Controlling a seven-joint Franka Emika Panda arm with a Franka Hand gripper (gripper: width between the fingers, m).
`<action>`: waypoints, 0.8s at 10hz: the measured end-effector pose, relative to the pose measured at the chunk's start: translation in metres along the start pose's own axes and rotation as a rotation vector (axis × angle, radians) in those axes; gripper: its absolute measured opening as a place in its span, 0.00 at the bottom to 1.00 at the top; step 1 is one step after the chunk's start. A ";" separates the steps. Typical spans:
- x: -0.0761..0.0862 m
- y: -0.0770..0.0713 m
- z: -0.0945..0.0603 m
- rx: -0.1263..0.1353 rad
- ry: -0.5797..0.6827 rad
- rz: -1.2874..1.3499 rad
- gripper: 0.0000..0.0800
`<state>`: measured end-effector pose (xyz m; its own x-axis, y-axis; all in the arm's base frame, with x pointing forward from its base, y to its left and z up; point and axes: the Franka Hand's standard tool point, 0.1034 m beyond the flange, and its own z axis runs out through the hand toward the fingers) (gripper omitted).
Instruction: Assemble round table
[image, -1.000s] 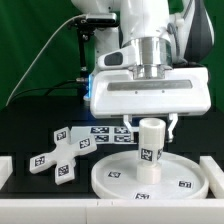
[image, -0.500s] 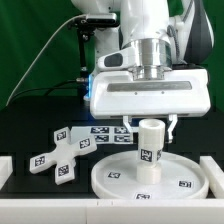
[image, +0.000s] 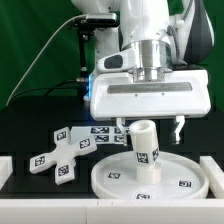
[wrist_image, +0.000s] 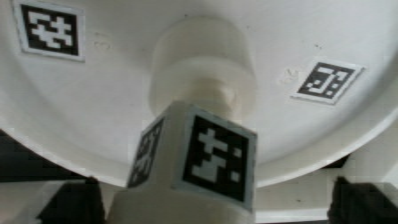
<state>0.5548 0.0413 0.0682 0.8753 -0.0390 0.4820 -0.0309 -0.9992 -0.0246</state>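
Note:
The large round disc (image: 112, 181) lies flat at the front of the table, rim up. The short post (image: 146, 152) stands at its centre and leans a little toward the exterior view's left. My gripper (image: 149, 130) hangs just above the disc, open, with its two fingers (image: 180, 128) apart on either side of the post's top and the left one touching it. In the wrist view the post (wrist_image: 199, 150) rises from the disc (wrist_image: 125, 90) between the dark fingertips (wrist_image: 365, 202) of the gripper (wrist_image: 217, 206). The cross-shaped foot piece (image: 62, 155) lies loose to the exterior view's left of the disc.
The marker board (image: 104, 135) lies flat behind the disc, partly under my gripper. White rails (image: 5, 170) edge the black table at both sides. A green curtain (image: 35, 40) hangs at the back.
My jaws have opened and let go of the post. The post now leans against the left finger and tips slightly to the exterior view's left.

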 end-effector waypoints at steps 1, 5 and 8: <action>0.000 0.002 0.000 0.000 -0.009 -0.001 0.81; 0.031 0.016 -0.009 0.050 -0.192 0.016 0.81; 0.050 -0.006 -0.014 0.123 -0.432 0.116 0.81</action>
<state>0.5921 0.0450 0.1052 0.9911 -0.1185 0.0612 -0.1063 -0.9791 -0.1733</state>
